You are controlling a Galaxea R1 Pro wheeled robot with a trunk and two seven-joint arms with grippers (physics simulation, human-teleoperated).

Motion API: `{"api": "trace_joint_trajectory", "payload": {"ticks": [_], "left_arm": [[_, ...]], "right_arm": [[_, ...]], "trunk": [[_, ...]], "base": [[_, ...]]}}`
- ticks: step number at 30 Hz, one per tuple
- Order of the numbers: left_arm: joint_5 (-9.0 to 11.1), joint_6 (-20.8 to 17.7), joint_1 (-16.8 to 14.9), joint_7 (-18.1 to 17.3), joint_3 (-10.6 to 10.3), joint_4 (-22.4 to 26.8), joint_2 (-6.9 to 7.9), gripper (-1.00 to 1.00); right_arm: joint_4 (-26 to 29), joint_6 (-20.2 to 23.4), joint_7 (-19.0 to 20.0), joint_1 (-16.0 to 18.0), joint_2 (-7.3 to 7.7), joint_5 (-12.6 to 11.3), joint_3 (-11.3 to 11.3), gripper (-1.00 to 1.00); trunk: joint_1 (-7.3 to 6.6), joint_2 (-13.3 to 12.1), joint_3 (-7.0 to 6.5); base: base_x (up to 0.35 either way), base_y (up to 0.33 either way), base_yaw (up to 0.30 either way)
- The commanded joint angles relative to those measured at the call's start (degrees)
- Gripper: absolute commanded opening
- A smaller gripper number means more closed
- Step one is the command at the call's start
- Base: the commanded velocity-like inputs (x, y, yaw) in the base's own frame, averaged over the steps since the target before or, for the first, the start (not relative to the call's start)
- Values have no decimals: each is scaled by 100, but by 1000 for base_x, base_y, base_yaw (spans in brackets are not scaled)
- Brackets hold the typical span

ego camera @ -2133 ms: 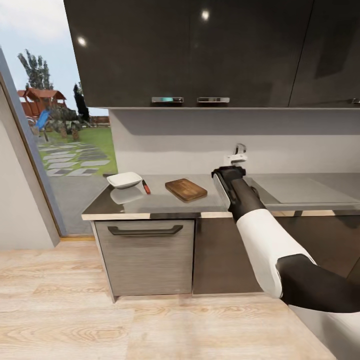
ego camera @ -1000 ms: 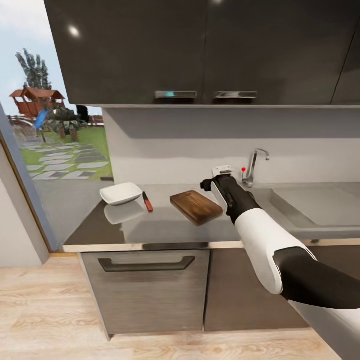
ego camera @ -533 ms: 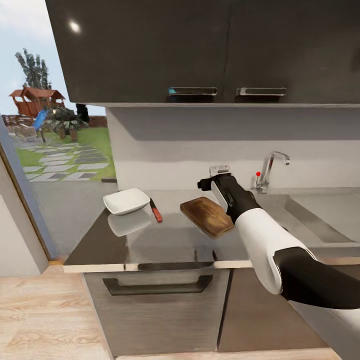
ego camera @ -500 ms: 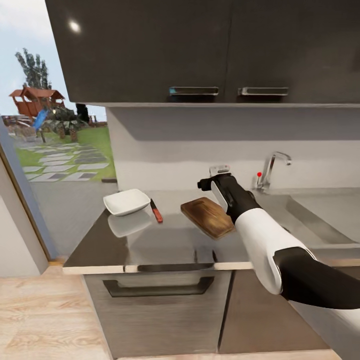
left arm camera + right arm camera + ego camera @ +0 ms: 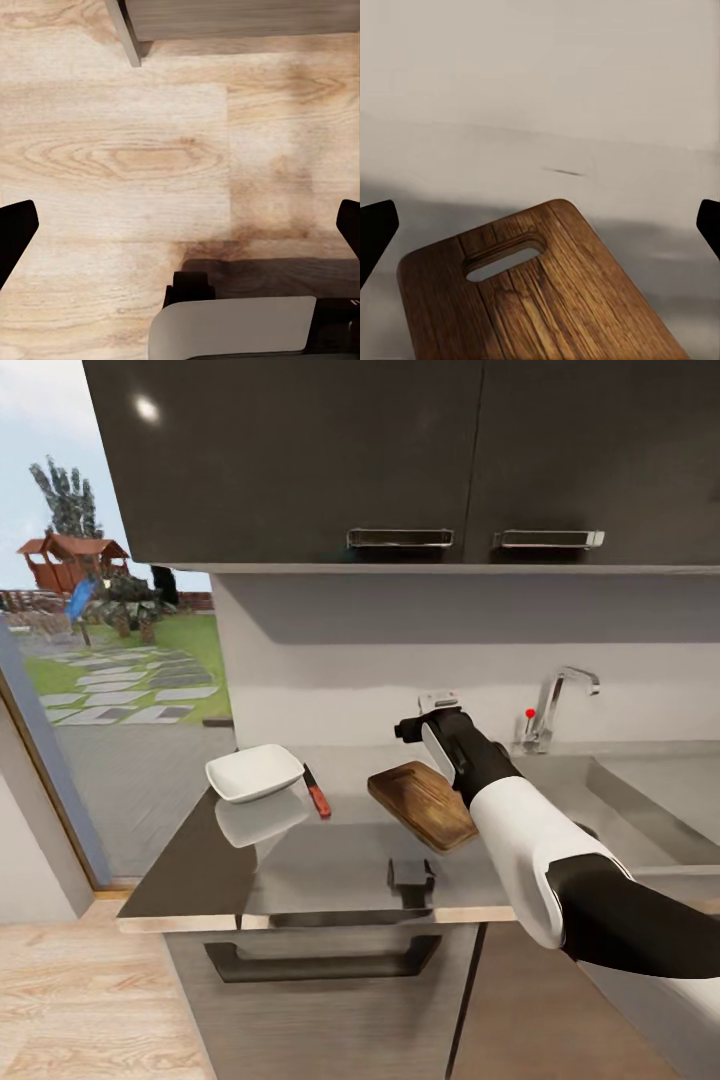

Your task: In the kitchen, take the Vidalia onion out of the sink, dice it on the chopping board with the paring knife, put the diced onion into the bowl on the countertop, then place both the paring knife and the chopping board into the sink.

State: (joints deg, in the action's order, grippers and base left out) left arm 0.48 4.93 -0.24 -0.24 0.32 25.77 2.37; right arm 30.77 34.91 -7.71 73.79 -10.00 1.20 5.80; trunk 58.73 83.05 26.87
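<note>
While the right gripper (image 5: 441, 702) hangs above the countertop (image 5: 330, 850) with its fingers spread wide and holding nothing, the chopping board (image 5: 422, 805) lies flat just at its 6 o'clock. At the board's 9 o'clock lies the paring knife (image 5: 317, 793), then the bowl (image 5: 254, 772); the sink (image 5: 640, 810) sits at its 3 o'clock. The left gripper (image 5: 180, 240), fingers also spread wide and holding nothing, faces the wooden floor (image 5: 112, 150)
</note>
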Motion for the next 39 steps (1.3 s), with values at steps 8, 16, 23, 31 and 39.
{"api": "trace_joint_trajectory", "payload": {"ticks": [8,16,23,31,39], "left_arm": [[5,17,-2,-3,3,-2,0,100],[5,17,-2,-3,3,-2,0,100],[5,17,-2,-3,3,-2,0,100],[5,17,-2,-3,3,-10,0,100],[5,17,-2,-3,3,-11,0,100]], "right_arm": [[-24,33,-12,4,0,12,18,100],[-27,33,-11,4,0,12,18,100],[-28,33,-11,4,0,12,18,100],[-28,33,-11,4,0,14,19,100],[-28,50,427,4,0,26,342,100]], "trunk": [[0,3,6],[0,3,6],[0,3,6],[0,3,6],[0,3,6]], "base": [[61,-113,0],[87,-99,0],[5,-5,0],[15,-20,0],[119,-125,0]]}}
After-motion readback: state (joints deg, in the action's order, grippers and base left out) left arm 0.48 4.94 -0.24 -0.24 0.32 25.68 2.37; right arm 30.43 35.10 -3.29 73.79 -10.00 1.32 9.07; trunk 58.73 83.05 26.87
